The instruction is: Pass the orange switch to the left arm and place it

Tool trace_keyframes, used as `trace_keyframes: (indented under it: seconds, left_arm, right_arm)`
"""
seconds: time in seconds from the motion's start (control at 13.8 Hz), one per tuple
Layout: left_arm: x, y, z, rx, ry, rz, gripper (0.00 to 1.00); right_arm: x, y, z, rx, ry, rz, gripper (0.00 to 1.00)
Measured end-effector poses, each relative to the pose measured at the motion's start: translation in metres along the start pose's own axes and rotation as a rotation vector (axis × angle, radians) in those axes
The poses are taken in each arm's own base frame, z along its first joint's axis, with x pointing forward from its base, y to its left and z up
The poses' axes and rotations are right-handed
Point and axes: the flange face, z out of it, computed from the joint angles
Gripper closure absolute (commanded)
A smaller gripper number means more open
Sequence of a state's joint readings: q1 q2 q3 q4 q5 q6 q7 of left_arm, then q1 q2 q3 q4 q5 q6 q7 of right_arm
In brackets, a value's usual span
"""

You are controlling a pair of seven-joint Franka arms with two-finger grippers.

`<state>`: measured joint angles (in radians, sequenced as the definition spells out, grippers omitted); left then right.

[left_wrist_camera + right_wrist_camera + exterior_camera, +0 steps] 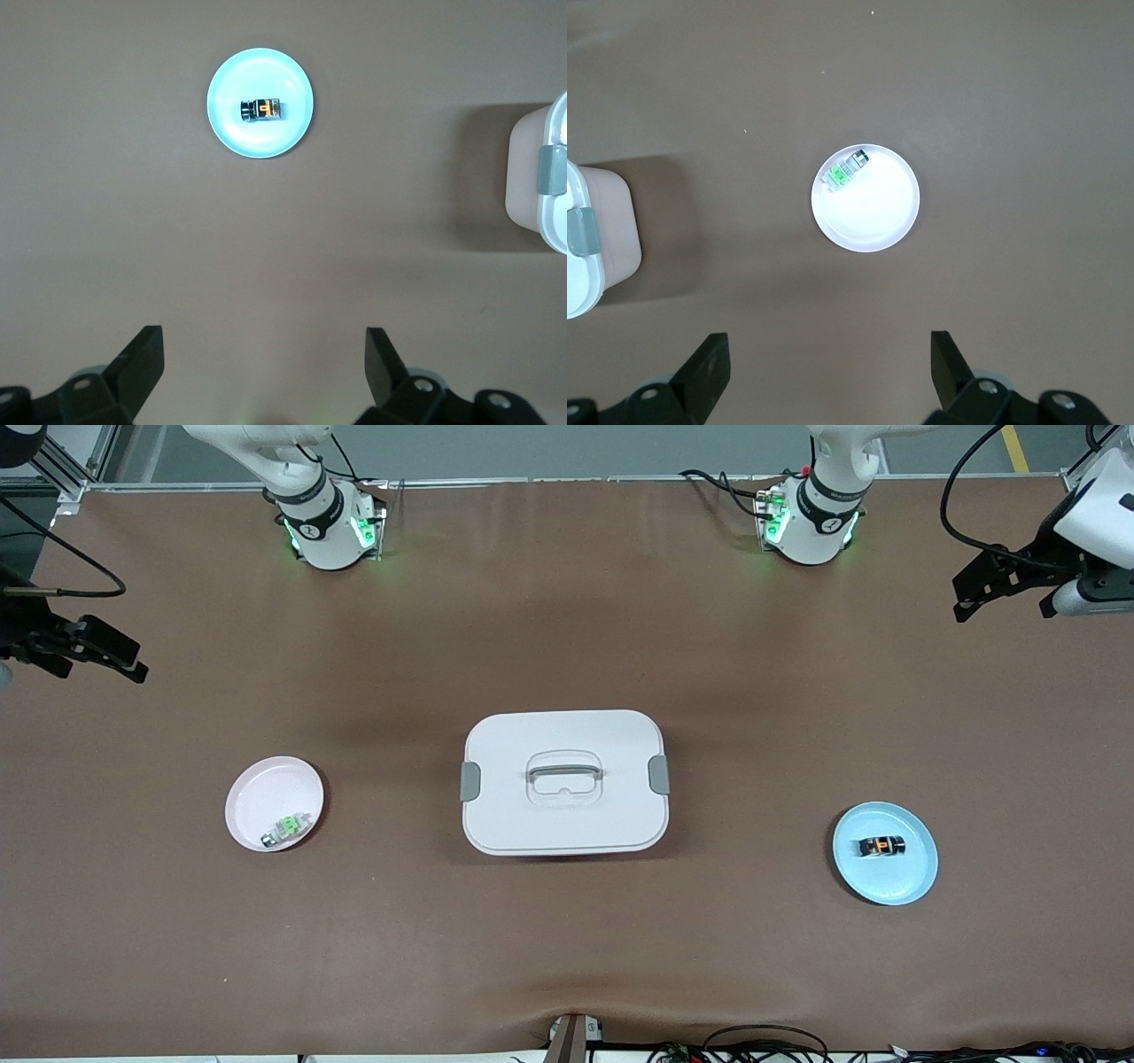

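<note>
On the blue plate point(912, 877) lies the orange switch point(882, 847), well apart from the raised, released left pincer point(264, 359).

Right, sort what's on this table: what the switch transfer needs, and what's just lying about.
Part of the job:
- orange switch on the blue plate
- white box mid-table, to be avoided
- left gripper, fingers open, high above the table
- right gripper, fingers open, also waiting up high

Lying about:
- green-and-clear part
- pink plate that holds it
</note>
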<state>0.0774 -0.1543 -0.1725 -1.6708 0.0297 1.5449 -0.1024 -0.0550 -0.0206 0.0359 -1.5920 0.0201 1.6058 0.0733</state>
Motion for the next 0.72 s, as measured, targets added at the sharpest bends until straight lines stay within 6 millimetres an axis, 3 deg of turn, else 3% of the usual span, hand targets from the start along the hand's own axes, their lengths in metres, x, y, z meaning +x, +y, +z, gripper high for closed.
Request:
trace_keyframes:
  seconds: [0.72]
  left_arm:
    - [0.012,-0.004,0.014,-0.004,-0.029,-0.001,0.00]
  right_arm:
    - [0.000,0.000,0.000,0.000,0.004,0.000,0.00]
